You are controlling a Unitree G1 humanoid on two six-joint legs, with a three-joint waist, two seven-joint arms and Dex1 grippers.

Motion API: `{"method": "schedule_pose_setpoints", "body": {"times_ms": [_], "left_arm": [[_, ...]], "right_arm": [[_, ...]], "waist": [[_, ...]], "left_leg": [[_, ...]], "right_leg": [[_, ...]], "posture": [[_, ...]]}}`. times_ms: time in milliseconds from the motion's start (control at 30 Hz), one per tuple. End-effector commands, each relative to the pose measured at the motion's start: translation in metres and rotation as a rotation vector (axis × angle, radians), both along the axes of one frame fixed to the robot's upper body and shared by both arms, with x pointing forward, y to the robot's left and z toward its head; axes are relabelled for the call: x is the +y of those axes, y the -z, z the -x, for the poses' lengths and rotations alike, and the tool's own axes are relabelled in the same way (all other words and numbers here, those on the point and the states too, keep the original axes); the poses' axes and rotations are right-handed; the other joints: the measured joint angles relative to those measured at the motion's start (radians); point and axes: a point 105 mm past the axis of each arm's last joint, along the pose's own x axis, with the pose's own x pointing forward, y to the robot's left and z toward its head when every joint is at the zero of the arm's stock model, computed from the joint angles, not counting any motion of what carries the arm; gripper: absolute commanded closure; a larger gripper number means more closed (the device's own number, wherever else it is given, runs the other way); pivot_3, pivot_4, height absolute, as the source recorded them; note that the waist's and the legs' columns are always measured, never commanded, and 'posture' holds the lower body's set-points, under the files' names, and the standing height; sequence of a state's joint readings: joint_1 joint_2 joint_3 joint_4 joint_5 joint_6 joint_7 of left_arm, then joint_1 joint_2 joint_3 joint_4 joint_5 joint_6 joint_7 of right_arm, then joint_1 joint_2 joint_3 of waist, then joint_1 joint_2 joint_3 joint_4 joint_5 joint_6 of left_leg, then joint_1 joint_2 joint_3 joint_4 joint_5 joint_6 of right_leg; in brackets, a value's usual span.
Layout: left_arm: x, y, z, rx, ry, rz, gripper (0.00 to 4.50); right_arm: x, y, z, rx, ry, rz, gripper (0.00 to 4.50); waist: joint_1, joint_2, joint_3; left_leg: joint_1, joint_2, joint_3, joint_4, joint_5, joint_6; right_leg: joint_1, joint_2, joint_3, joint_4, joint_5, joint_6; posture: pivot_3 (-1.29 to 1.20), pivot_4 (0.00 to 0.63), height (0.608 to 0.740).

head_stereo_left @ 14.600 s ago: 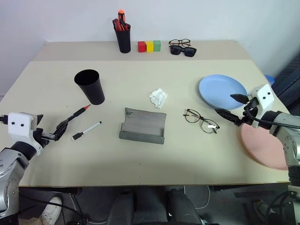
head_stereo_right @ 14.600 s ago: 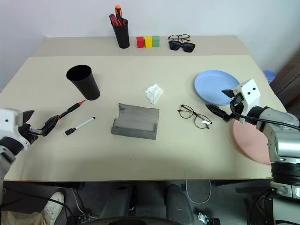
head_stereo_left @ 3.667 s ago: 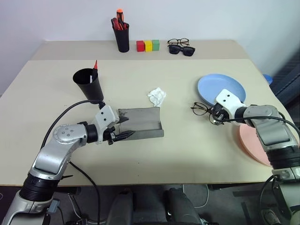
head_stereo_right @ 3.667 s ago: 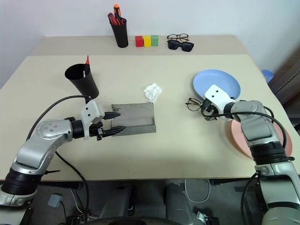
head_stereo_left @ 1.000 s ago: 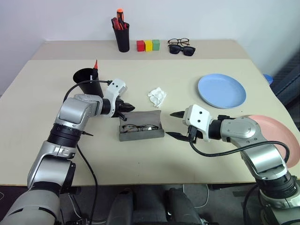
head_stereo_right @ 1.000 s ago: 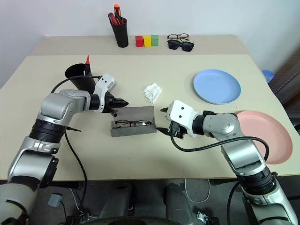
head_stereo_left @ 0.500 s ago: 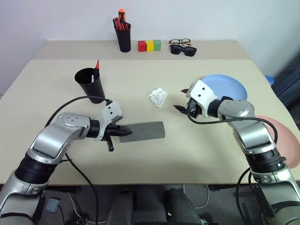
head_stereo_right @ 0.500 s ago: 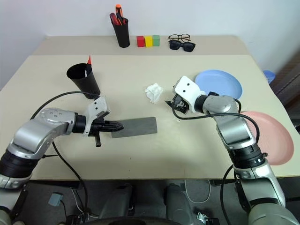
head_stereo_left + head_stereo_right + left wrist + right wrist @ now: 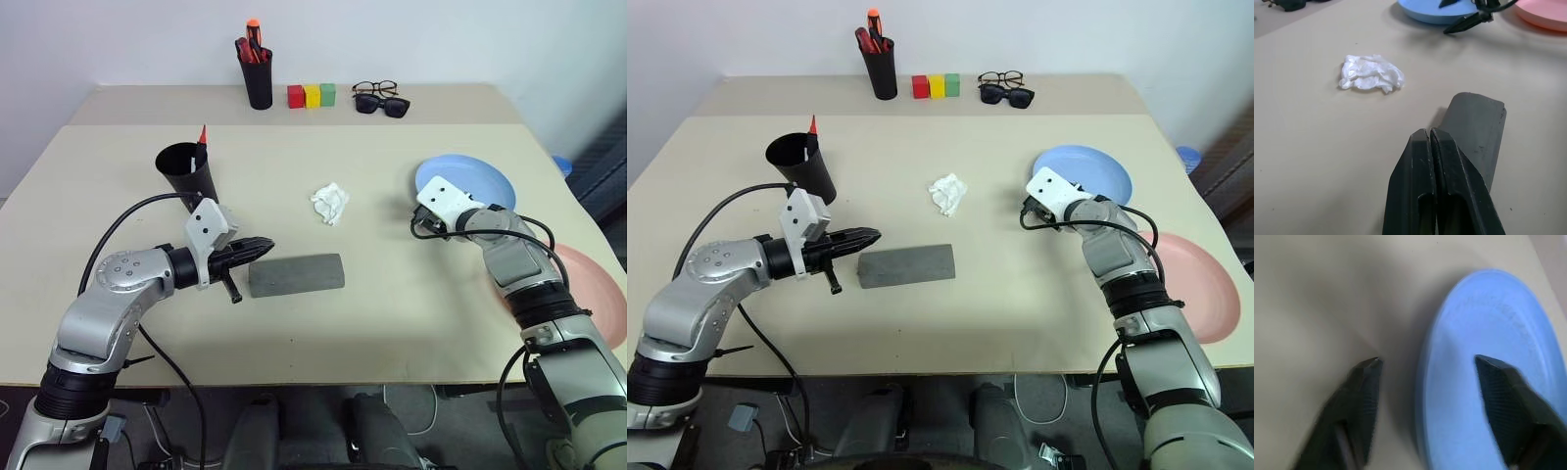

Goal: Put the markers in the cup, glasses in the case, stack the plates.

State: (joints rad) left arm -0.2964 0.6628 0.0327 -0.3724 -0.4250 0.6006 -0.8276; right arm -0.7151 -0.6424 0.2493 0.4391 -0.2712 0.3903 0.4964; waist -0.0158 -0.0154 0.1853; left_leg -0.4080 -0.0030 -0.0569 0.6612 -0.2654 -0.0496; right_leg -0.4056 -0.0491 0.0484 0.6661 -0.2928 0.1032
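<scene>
The grey case [image 9: 296,273] lies closed in the middle of the table, and the glasses are hidden. My left gripper [image 9: 263,243] is shut and empty, its tips [image 9: 1428,131] just short of the case's left end. The black cup [image 9: 186,176] stands behind it with a marker's red tip [image 9: 203,133] poking out. My right gripper [image 9: 1425,363] is open and straddles the near left rim of the blue plate [image 9: 470,181], one finger over the plate and one over the table. The pink plate [image 9: 1190,284] lies at the table's right edge.
A crumpled white tissue [image 9: 331,204] lies between the case and the blue plate. Along the raised back strip stand a black pen holder [image 9: 258,78] with red and orange pens, three coloured blocks [image 9: 312,95] and two other pairs of glasses [image 9: 382,98].
The case, open with the glasses inside earlier, is now closed. My left gripper has drawn back from it. My right gripper swung right to the blue plate's rim.
</scene>
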Motion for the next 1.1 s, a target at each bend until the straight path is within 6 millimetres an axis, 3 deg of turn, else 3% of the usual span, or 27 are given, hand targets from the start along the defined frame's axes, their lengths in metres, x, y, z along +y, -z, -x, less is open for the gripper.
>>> {"method": "schedule_pose_setpoints", "body": {"times_ms": [33, 100, 200, 300, 433, 533, 600, 700, 800, 933, 1067, 1100], "left_arm": [[-0.005, -0.013, 0.0, -0.054, 0.03, 0.019, 4.5], [-0.008, -0.012, 0.0, -0.049, 0.042, 0.027, 4.5], [-0.013, -0.01, 0.001, -0.043, 0.06, 0.04, 4.5], [-0.02, -0.007, 0.0, -0.042, 0.083, 0.055, 4.5], [-0.03, -0.004, -0.003, -0.028, 0.124, 0.067, 4.5], [-0.036, -0.001, -0.008, -0.009, 0.151, 0.072, 4.5], [-0.042, 0.004, -0.012, 0.004, 0.19, 0.065, 4.5], [-0.05, 0.007, -0.015, 0.005, 0.24, 0.055, 4.5], [-0.058, 0.005, -0.02, -0.004, 0.273, 0.061, 4.5], [-0.06, 0.0, -0.025, -0.023, 0.282, 0.068, 4.5], [-0.051, -0.005, -0.026, -0.038, 0.248, 0.079, 4.5], [-0.047, -0.005, -0.027, -0.038, 0.23, 0.077, 4.5]], "right_arm": [[-0.011, -0.006, 0.002, -0.025, 0.026, 0.035, 3.56], [-0.012, -0.008, 0.004, -0.037, 0.028, 0.034, 4.47], [-0.014, -0.015, 0.008, -0.075, 0.024, 0.052, 4.47], [-0.021, -0.042, 0.021, -0.18, 0.007, 0.108, 4.47], [-0.03, -0.074, 0.064, -0.243, -0.056, 0.036, 4.47], [-0.04, -0.08, 0.107, -0.211, -0.099, 0.015, 4.47], [-0.059, -0.075, 0.142, -0.128, -0.052, 0.008, 4.47], [-0.08, -0.067, 0.176, -0.046, 0.03, -0.017, 4.47], [-0.081, -0.052, 0.2, 0.066, 0.04, -0.089, 4.47], [-0.071, -0.032, 0.207, 0.163, 0.021, -0.146, 3.0], [-0.055, -0.035, 0.184, 0.072, -0.032, -0.129, 1.06], [-0.047, -0.036, 0.177, 0.056, -0.062, -0.147, 1.06]], "waist": [[0.0, 0.0, 0.0], [0.0, 0.0, 0.0], [-0.002, 0.0, 0.0], [0.004, 0.001, 0.001], [0.01, 0.003, 0.002], [0.009, 0.003, 0.001], [0.014, 0.003, 0.001], [0.007, 0.004, 0.001], [-0.002, 0.004, 0.001], [-0.005, 0.004, 0.001], [-0.004, 0.004, 0.001], [-0.004, 0.004, 0.001]], "left_leg": [[0.0, 0.0, 0.0, 0.0, 0.0, 0.0], [0.0, 0.0, 0.0, 0.0, 0.0, 0.0], [0.0, 0.0, 0.0, 0.0, 0.0, 0.0], [0.0, 0.0, 0.0, 0.0, 0.0, 0.0], [-0.001, 0.0, 0.0, 0.0, 0.0, 0.001], [-0.001, 0.0, -0.001, 0.0, -0.001, 0.001], [0.0, 0.0, -0.001, 0.0, -0.001, 0.002], [0.001, 0.0, 0.0, 0.001, -0.001, 0.002], [0.005, 0.0, 0.0, 0.001, -0.001, 0.002], [0.015, 0.001, 0.0, -0.001, -0.001, 0.002], [0.016, 0.001, 0.001, -0.002, -0.001, 0.002], [0.016, 0.001, 0.001, -0.002, -0.001, 0.002]], "right_leg": [[0.0, 0.0, 0.0, 0.0, 0.0, 0.0], [0.0, 0.0, 0.0, 0.0, 0.0, 0.0], [0.0, 0.0, 0.0, 0.0, 0.0, 0.0], [0.0, 0.0, 0.0, 0.0, 0.0, 0.0], [-0.001, -0.001, 0.0, -0.001, 0.0, 0.0], [0.001, 0.0, -0.001, -0.001, 0.0, 0.0], [0.003, 0.001, -0.002, -0.001, 0.0, 0.0], [0.006, 0.002, -0.002, -0.002, 0.0, 0.0], [0.009, 0.002, -0.001, -0.002, 0.0, 0.0], [0.016, 0.003, 0.001, -0.002, 0.0, 0.0], [0.017, 0.003, 0.002, -0.003, -0.001, 0.0], [0.017, 0.002, 0.002, -0.003, -0.001, 0.0]], "posture": [[0.0, 0.15, 0.74], [0.0, 0.15, 0.74], [0.0, 0.15, 0.74], [0.0, 0.15, 0.74], [0.0, 0.15, 0.74], [0.0, 0.15, 0.74], [0.0, 0.15, 0.74], [0.0, 0.15, 0.74], [0.0, 0.15, 0.74], [0.0, 0.15, 0.74], [0.0, 0.15, 0.74], [0.0, 0.15, 0.74]]}}
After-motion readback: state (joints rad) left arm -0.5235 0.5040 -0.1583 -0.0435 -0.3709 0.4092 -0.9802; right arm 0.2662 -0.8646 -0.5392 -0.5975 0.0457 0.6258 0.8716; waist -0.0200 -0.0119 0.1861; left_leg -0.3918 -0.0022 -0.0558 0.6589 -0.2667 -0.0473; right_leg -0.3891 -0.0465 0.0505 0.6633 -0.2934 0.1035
